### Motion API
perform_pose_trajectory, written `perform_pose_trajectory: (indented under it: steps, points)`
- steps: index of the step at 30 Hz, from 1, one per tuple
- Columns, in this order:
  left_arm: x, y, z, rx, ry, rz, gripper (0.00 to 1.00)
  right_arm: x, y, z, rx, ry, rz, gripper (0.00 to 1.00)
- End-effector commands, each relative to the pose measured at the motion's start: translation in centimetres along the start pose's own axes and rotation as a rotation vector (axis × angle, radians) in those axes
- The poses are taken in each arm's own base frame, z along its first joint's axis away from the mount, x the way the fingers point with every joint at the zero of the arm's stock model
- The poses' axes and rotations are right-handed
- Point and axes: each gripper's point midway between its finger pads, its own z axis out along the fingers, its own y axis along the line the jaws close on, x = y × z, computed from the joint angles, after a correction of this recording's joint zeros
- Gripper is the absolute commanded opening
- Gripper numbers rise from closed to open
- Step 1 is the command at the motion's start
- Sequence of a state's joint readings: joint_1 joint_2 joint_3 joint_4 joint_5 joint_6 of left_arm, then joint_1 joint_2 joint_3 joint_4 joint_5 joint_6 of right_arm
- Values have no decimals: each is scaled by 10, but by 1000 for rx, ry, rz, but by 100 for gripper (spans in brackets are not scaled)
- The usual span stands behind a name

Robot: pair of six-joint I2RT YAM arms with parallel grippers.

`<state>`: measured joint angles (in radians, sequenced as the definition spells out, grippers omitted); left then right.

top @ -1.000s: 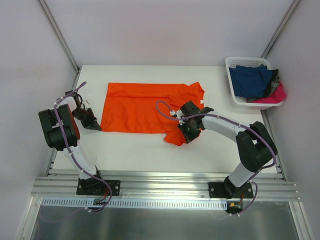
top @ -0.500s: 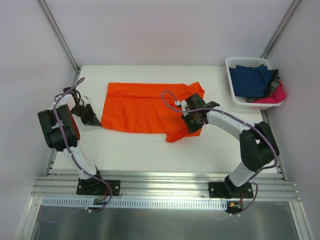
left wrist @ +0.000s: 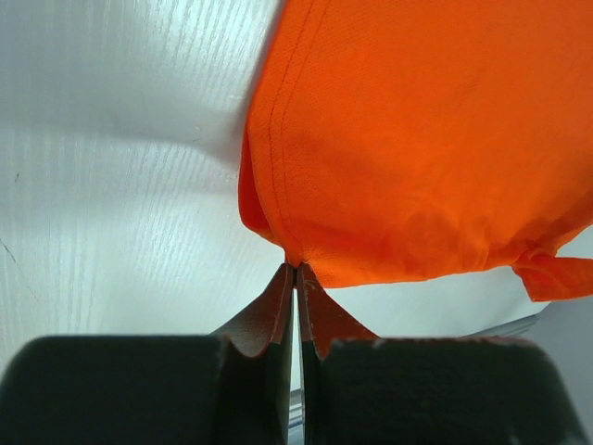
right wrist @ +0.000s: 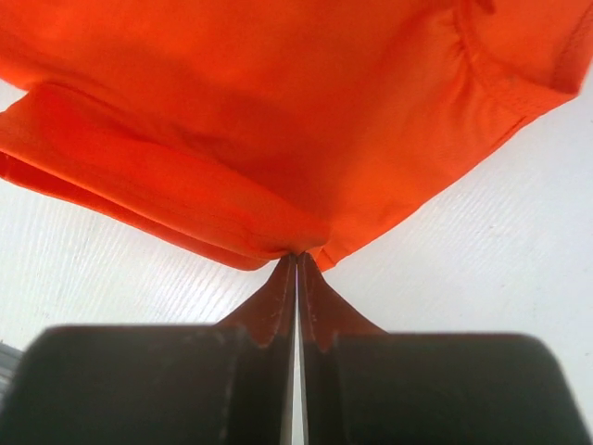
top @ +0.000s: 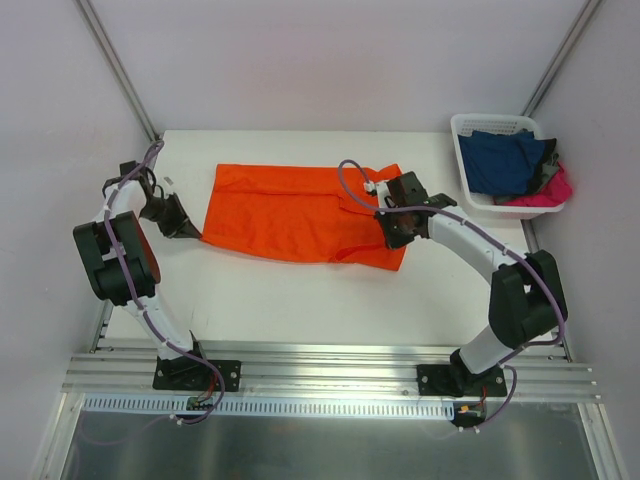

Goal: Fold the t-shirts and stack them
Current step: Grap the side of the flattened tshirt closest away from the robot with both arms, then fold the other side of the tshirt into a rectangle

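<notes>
Nothing readable in any of my views: no text, label, brand, number or sign. The orange t-shirt (top: 290, 212) shows plain cloth with no print or legible tag. The white basket (top: 461, 150) and the tabletop (top: 300, 300) carry no legible marks.

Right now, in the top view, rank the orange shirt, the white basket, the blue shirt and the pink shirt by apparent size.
1. orange shirt, its near edge lifted by both grippers.
2. white basket.
3. blue shirt, bunched in the basket.
4. pink shirt, mostly buried, so only its visible part counts.
</notes>
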<state>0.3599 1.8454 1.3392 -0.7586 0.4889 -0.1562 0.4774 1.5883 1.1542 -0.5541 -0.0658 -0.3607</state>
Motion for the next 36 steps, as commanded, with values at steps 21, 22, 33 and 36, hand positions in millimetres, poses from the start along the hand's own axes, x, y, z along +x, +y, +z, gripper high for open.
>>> perform_pose_trajectory:
  steps: [21, 22, 33, 36]
  points:
    - [-78, -57, 8, 84, -80, 172, 0, -86, -45, -20, 106, -181, -6, 1]
    - [-80, -60, 8, 88, -82, 177, 0, -86, -47, -18, 112, -174, -6, 1]
    - [-99, -81, 3, 165, -111, 239, 0, -119, -68, -21, 167, -234, -6, 1]
    - [-99, -84, 7, 172, -105, 250, 0, -134, -74, -22, 185, -256, -23, 1]
